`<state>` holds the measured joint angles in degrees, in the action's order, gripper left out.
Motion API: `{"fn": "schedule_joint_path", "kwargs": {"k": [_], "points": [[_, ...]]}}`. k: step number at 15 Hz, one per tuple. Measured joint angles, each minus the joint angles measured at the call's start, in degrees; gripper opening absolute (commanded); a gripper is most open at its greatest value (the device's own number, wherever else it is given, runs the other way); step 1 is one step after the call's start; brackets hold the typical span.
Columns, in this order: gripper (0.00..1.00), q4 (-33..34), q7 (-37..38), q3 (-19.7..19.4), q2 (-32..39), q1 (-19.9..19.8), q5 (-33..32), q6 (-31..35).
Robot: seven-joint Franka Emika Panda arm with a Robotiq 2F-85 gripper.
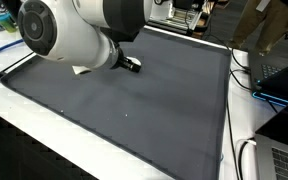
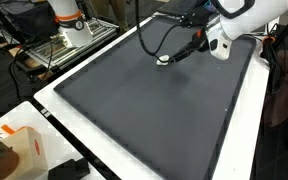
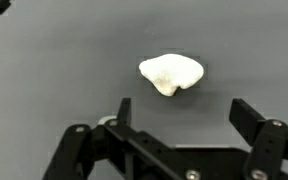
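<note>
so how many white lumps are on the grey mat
1. The small white crumpled lump lies on the dark grey mat, ahead of the open black fingers in the wrist view. The white robot arm may hide others.

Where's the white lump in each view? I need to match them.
Exterior view: lump upper centre, beside the gripper.
Exterior view: lump upper centre, at the gripper's fingertips.
Wrist view: upper centre, ahead of the open gripper.
Shared landmark: the grey mat.
</note>
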<state>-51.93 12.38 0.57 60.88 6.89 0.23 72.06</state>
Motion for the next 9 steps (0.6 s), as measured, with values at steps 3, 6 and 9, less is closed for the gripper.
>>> {"fn": "schedule_joint_path", "kwargs": {"k": [3, 6, 9], "points": [[1.0, 2.3, 0.0, -0.2, 1.7, 0.0, 0.0, -2.3], [1.0, 4.3, 0.1, -0.5, 3.2, 0.0, 0.0, -4.4], [1.0, 6.3, 0.3, -0.7, 4.8, 0.0, 0.0, -6.4]]}}
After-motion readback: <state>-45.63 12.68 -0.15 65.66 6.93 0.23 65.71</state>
